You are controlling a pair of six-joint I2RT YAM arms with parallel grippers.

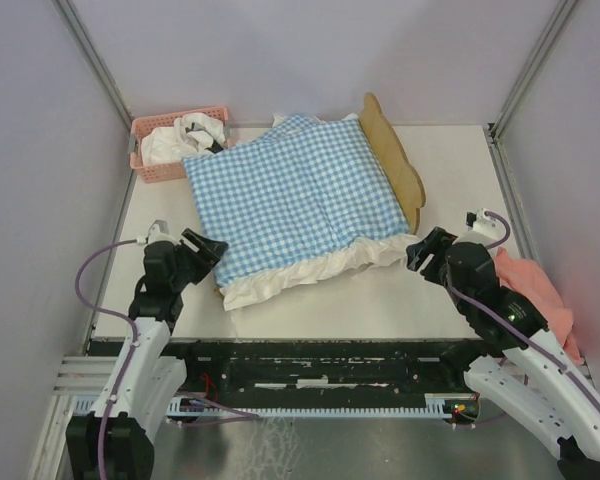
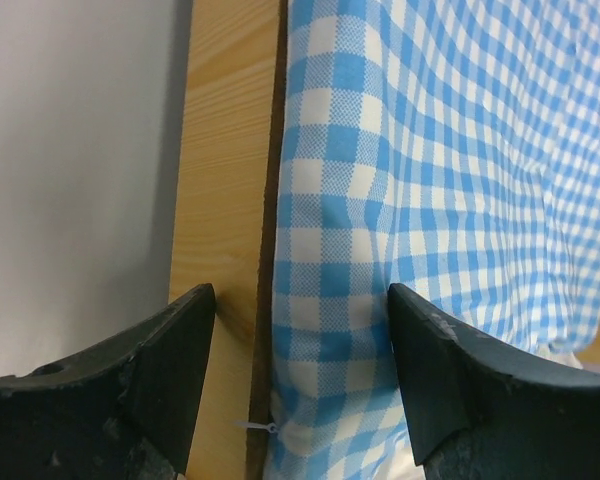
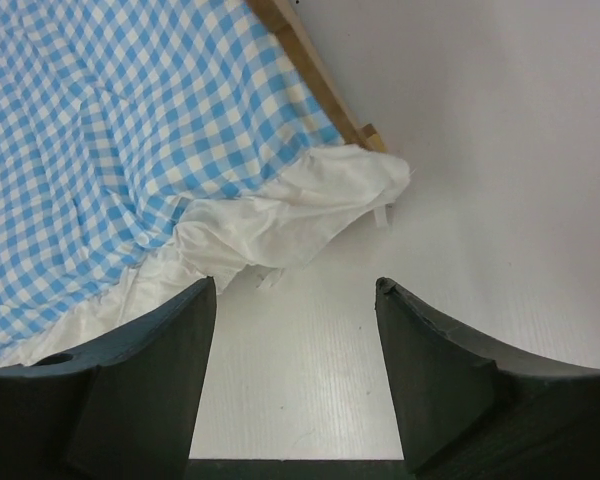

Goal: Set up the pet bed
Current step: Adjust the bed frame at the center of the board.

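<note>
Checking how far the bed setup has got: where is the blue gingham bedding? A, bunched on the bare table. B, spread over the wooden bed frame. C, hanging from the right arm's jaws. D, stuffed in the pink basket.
B: the gingham bedding lies spread across the pet bed, whose wood shows only at the edges.

Items recorded were: one pet bed (image 1: 396,160), one blue-white gingham bedding (image 1: 300,195), one pink plastic basket (image 1: 165,173), one salmon cloth (image 1: 532,286).
</note>
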